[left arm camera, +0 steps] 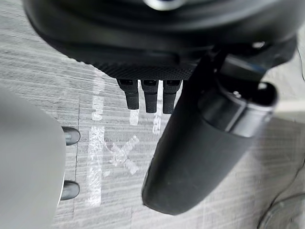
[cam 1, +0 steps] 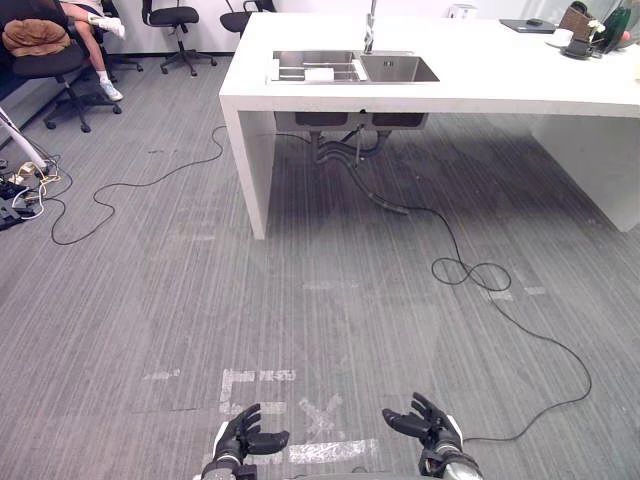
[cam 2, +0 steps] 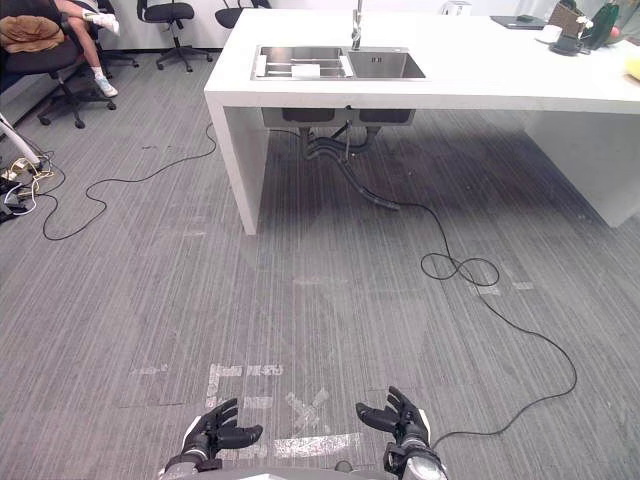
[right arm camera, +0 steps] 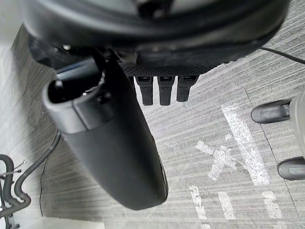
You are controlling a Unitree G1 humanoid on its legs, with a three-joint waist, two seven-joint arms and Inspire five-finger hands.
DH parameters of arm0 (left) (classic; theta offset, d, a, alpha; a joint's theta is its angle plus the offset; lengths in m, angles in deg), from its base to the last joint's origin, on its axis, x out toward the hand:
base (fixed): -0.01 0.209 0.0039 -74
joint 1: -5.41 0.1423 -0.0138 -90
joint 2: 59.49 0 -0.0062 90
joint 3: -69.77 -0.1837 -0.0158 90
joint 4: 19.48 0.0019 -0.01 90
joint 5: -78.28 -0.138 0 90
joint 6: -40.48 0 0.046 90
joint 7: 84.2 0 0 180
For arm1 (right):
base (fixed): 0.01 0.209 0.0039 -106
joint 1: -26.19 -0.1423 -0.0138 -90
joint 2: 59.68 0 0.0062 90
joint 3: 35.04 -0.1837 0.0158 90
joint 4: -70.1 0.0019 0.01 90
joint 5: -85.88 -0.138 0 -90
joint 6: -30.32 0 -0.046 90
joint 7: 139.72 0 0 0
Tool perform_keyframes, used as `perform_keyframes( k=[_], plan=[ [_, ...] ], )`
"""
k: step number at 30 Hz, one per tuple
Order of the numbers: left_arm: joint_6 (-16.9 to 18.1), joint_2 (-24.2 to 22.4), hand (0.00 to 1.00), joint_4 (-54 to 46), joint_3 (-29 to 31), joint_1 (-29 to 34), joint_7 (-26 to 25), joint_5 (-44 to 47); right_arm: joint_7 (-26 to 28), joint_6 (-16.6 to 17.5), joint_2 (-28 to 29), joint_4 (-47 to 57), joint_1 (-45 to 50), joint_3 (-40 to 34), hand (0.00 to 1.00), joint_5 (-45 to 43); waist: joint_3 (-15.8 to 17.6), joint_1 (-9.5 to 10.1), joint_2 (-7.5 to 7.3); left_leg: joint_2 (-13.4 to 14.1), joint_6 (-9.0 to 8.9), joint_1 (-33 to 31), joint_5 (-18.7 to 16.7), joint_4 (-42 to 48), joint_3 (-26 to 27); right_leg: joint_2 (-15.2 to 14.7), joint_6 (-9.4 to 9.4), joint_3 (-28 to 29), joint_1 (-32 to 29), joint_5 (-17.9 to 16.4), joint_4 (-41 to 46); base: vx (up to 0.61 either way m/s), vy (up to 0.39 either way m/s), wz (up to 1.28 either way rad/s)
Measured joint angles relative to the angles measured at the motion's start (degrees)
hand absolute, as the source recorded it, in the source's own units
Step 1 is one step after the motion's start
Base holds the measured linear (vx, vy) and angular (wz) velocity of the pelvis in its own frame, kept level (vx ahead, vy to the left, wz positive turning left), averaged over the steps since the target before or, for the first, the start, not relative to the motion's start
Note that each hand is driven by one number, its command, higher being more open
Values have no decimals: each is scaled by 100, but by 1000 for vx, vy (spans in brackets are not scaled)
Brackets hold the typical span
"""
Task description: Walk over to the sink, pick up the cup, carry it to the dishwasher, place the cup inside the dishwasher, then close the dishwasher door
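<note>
The cup (cam 1: 318,73) is likely the small white thing lying in the left basin of the sink (cam 1: 397,68), far ahead of us and too small for us to be sure. Our left hand (cam 1: 243,435) is hovering low in front of us with its fingers spread and relaxed, holding nothing. Our right hand (cam 1: 428,425) is hovering level with it, well apart, fingers also loose and empty. Both are hanging over grey striped carpet (cam 1: 150,290), and worn white tape marks (cam 1: 320,415) are showing between them. Further out, a long white counter (cam 1: 480,85) is standing across our path, its near left corner resting on a broad white leg. The sink is sitting in the counter top with a tap (cam 1: 369,25) rising behind it and grey pipes (cam 1: 345,140) hanging underneath. Beyond, at far left, a person's legs (cam 1: 100,40) are resting by dark office chairs (cam 1: 178,20).
</note>
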Motion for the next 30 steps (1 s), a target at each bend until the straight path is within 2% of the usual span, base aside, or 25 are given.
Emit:
perform_keyframes(
  k=[7, 30],
  plan=[
    [0, 48, 90, -3, 452, 48, 2, 17, 6, 0, -211, 117, 35, -234, 90, 18, 0, -1, -1, 0, 1, 32, 5, -11, 0, 1, 2, 2, 25, 1, -2, 0, 0, 0],
    [5, 55, 90, -426, 282, 234, 18, 305, -13, 0, -256, 510, 134, -332, 90, 194, -1, -15, 0, -1, -1, 53, 18, -91, 39, 7, -3, 45, -5, -5, 2, 0, 0, 0]
  ],
)
